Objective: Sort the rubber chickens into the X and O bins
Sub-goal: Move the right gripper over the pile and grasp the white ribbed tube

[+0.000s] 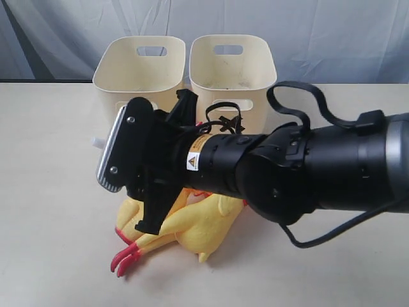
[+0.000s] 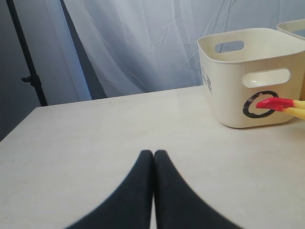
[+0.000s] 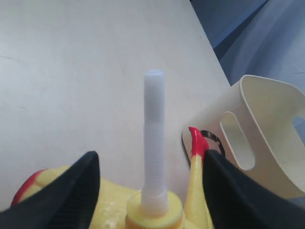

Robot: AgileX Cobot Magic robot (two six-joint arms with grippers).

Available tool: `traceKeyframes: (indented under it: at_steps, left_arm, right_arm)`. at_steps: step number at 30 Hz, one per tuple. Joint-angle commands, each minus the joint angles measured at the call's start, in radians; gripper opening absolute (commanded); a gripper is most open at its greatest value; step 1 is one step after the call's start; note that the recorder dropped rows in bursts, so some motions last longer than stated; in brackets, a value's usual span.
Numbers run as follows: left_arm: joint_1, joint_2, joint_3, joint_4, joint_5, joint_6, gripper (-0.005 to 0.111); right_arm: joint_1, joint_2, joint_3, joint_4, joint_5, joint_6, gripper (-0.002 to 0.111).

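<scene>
The rubber chickens lie in a yellow heap in front of the bins, red feet toward the table's front. My right gripper reaches across over them, open; a white tube sticking out of a chicken's yellow body stands between its fingers, untouched. A red foot lies beside the other finger, against the O bin. The O bin is the left one; the right bin has its black X showing through the arm's cable loop. My left gripper is shut and empty, well above bare table.
The two bins stand side by side at the table's back edge before a grey curtain. In the left wrist view a red foot crosses the black O. A black stand rises past the table's far corner.
</scene>
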Motion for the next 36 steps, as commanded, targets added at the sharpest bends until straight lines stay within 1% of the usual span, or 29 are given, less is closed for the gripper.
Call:
traceKeyframes:
  at_steps: [1,4,12,21,23,25,26,27,28,29,30,36]
  left_arm:
    - [-0.001,-0.006,0.005,0.004,-0.004,-0.007,0.000]
    - [-0.001,-0.006,0.005,0.004,-0.004,-0.007,0.000]
    - [-0.001,-0.006,0.005,0.004,-0.004,-0.007,0.000]
    - [-0.001,-0.006,0.005,0.004,-0.004,-0.007,0.000]
    - [-0.001,-0.006,0.005,0.004,-0.004,-0.007,0.000]
    - [-0.001,-0.006,0.005,0.004,-0.004,-0.007,0.000]
    - [-0.001,-0.006,0.005,0.004,-0.004,-0.007,0.000]
    - [-0.001,-0.006,0.005,0.004,-0.004,-0.007,0.000]
    - [-0.001,-0.006,0.005,0.004,-0.004,-0.007,0.000]
    - [-0.001,-0.006,0.005,0.004,-0.004,-0.007,0.000]
    - [-0.001,-0.006,0.005,0.004,-0.004,-0.007,0.000]
    - [-0.001,-0.006,0.005,0.004,-0.004,-0.007,0.000]
  right_arm:
    - [0.003,0.043,-0.016,-0.008,-0.056,0.000,0.056]
    - [0.003,0.067,-0.034,-0.008,-0.063,0.000,0.053]
    - [0.003,0.098,-0.038,-0.008,-0.109,0.005,0.053]
    - [0.003,0.121,-0.038,-0.009,-0.119,0.005,0.052]
    - [0.003,0.121,-0.038,-0.007,-0.123,0.005,0.048]
    - [0.003,0.121,-0.038,-0.007,-0.128,0.005,0.037]
    - [0.003,0.121,-0.038,-0.007,-0.130,0.005,0.025]
    - [0.003,0.121,-0.038,-0.007,-0.130,0.005,0.018]
    - [0.003,0.121,-0.038,-0.007,-0.130,0.005,0.008]
    - [0.003,0.121,-0.038,-0.007,-0.130,0.005,0.002]
    - [0.003,0.121,-0.038,-0.007,-0.131,0.005,-0.001]
    - [0.003,0.110,-0.038,-0.007,-0.157,0.005,-0.001]
